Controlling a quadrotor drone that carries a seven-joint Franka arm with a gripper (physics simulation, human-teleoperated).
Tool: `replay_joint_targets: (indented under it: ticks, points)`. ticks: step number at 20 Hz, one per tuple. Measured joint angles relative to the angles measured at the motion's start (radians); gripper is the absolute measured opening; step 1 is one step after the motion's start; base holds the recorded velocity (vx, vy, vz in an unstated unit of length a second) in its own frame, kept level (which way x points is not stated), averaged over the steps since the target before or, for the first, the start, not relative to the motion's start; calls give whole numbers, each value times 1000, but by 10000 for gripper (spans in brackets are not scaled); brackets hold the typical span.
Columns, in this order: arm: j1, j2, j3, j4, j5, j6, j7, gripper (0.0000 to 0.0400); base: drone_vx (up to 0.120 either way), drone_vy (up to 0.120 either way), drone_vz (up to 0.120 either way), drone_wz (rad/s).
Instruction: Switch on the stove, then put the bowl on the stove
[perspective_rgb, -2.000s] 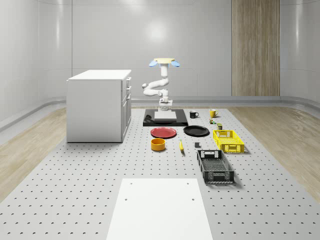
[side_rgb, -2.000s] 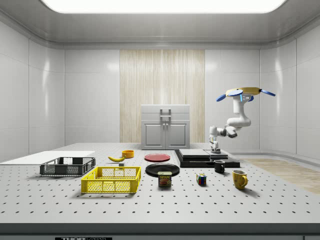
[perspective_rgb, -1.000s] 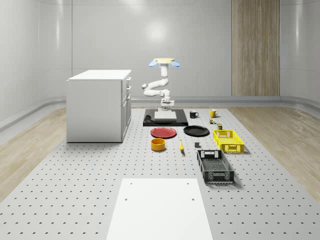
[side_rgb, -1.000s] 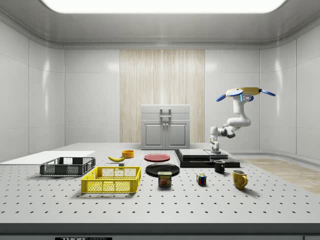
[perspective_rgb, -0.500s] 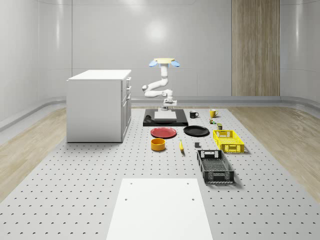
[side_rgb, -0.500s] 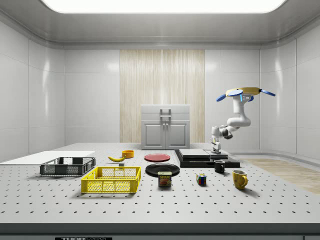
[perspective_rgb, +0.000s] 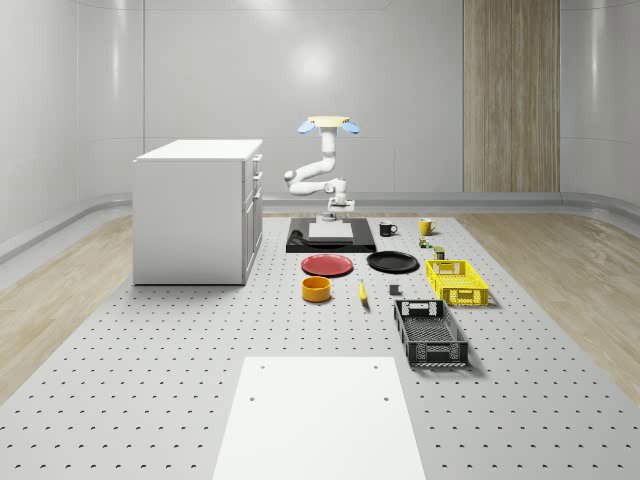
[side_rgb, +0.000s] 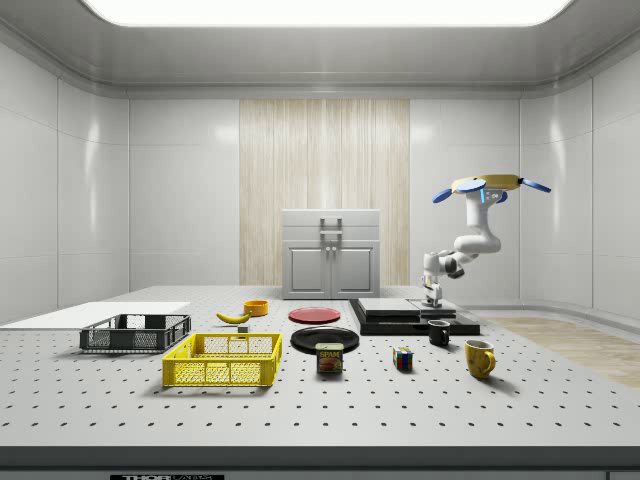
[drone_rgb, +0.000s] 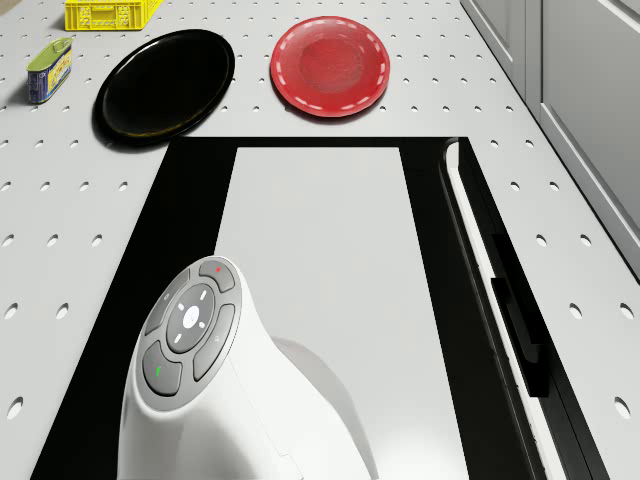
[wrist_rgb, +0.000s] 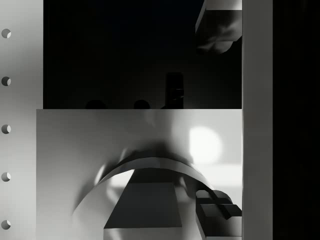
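Bowl untouched on the table, well short of the stove. My gripper has shifted slightly sideways, away from the cabinet, in the last second; can't tell its opening. Drone hovers behind the stove. Reads as switch press next, then the bowl.

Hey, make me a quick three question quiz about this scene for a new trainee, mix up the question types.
1. True or false: the orange bowl already sits on the stove.
2. Where is the gripper? A) over the stove B) inside the yellow crate C) at the cabinet
3. Fill in: between the bowl and the stove lies the ___ plate.

Key: 1 false, the bowl rests on the table. 2 A, the gripper hovers above the stove's far side. 3 red.
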Motion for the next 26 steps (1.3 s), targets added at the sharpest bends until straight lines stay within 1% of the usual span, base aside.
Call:
replay_joint_targets:
  ticks: [5,9,15,26]
  points:
    - [68,-36,-1,-11,12,28,-57,400,0,0,8,0]
    - [128,-65,0,-18,22,53,-110,400,0,0,120,0]
    - [181,-93,4,-21,35,77,-160,400,113,0,120,0]
    - [198,-113,8,-20,45,95,-177,400,120,0,4,0]
